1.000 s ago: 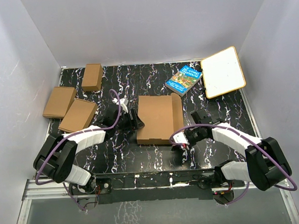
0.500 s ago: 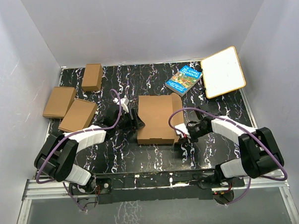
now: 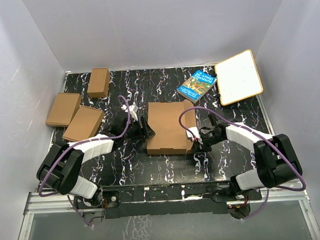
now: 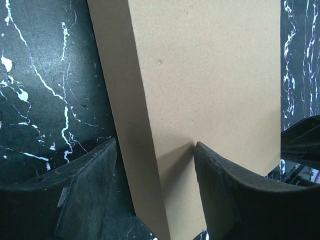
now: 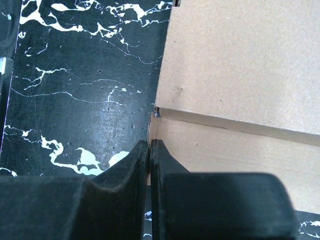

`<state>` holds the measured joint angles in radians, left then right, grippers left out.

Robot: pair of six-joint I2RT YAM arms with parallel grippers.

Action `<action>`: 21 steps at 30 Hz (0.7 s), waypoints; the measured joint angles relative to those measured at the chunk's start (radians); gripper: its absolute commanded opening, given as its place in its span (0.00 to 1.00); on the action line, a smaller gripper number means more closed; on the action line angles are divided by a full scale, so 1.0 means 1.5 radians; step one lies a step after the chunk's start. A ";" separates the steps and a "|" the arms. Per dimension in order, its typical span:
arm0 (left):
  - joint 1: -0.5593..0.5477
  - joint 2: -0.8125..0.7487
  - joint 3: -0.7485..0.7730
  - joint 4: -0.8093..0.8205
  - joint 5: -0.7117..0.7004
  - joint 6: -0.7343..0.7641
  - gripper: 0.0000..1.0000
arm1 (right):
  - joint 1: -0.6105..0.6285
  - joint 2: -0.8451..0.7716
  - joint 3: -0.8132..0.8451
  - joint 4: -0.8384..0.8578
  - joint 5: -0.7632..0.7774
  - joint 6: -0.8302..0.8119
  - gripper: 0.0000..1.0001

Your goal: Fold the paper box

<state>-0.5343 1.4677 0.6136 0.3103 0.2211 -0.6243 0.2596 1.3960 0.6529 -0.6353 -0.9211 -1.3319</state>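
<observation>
The paper box (image 3: 168, 127) lies flat, its lid down, at the middle of the bench (image 3: 135, 163). The left hand (image 3: 144, 128) straddles its left edge, fingers spread. The right hand (image 3: 195, 142), closed, pinches the thin cardboard edge at its near right corner.

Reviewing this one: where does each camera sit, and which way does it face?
Top external: fixed above and behind the arm bases, looking down at the table; the left gripper and right gripper flank the paper box.
Left wrist: behind the left gripper, looking along its fingers, which straddle the box's edge.
Right wrist: behind the right gripper, looking past its closed fingers at the box's corner.
Shared: all three show the paper box.
</observation>
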 measured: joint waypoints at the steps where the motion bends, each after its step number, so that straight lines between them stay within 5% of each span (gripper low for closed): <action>1: 0.000 0.000 0.000 0.000 0.000 0.000 0.60 | 0.000 0.000 0.000 0.003 0.001 0.010 0.08; 21: 0.000 0.010 0.009 0.002 0.007 0.001 0.59 | 0.027 -0.013 0.004 0.047 0.041 0.155 0.08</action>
<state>-0.5339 1.4834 0.6266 0.3138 0.2321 -0.6228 0.3008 1.3766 0.6582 -0.5644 -0.8600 -1.0988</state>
